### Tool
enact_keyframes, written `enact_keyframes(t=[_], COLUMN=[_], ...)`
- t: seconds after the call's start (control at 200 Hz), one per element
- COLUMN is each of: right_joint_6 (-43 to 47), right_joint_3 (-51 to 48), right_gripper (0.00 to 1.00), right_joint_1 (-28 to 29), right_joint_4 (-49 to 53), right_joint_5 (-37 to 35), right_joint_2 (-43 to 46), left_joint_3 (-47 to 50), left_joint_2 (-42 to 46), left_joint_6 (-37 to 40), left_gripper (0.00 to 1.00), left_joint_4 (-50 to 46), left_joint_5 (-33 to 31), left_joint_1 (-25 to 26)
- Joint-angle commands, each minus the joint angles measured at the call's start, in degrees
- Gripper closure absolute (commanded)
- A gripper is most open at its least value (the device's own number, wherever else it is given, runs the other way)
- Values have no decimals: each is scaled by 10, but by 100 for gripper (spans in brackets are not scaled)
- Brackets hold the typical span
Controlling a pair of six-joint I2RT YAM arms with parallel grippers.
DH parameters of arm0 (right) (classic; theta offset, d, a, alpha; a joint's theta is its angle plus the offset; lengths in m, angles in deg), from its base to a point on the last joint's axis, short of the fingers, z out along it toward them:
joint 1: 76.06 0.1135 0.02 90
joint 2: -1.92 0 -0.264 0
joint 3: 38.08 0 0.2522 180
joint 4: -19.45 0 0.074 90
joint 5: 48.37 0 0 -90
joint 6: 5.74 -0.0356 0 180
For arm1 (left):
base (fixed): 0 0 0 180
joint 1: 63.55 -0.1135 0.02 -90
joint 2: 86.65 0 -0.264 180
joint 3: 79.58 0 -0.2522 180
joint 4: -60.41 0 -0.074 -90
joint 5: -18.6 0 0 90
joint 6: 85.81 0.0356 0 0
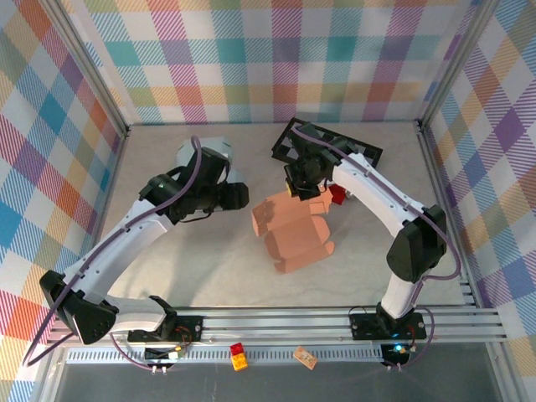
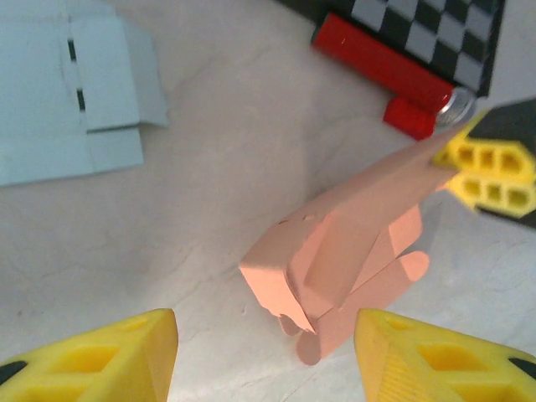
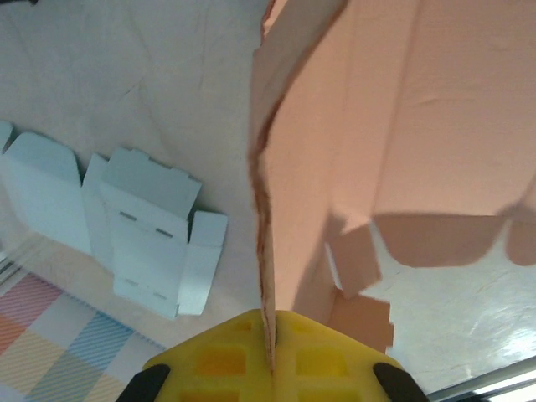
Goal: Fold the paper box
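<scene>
The paper box sits mid-frame on the bench, its raised flap pinched in the clenched right gripper at its upper edge, while the left gripper, spread and empty, faces it from just left.

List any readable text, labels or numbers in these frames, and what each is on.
No readable text in any view.
No print visible on the pink box, blue blank, checkerboard or red block.
The tan tag at the near edge is too small to read.
</scene>
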Motion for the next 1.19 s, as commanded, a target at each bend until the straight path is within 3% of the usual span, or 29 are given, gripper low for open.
enact_keyframes(t=[0.0,0.235,0.64,1.19], right_joint_6=[-39,-11,58,110], right_joint_3=[-28,-88,-180,-331], right_gripper=[100,100,100,100], right_joint_1=[-3,-3,4,17], right_joint_4=[-67,-142,-273,-482], right_joint_5=[36,53,52,35], right_joint_2=[2,-3,10,93], left_joint_3=[25,54,135,242], left_joint_2=[13,0,22,55], left_joint_6=[-1,13,26,36], left_gripper=[42,42,50,58], left_joint_4=[-15,-14,12,116], left_joint_5=[5,-28,-32,-24], left_joint_1=[-3,-9,-77,-83])
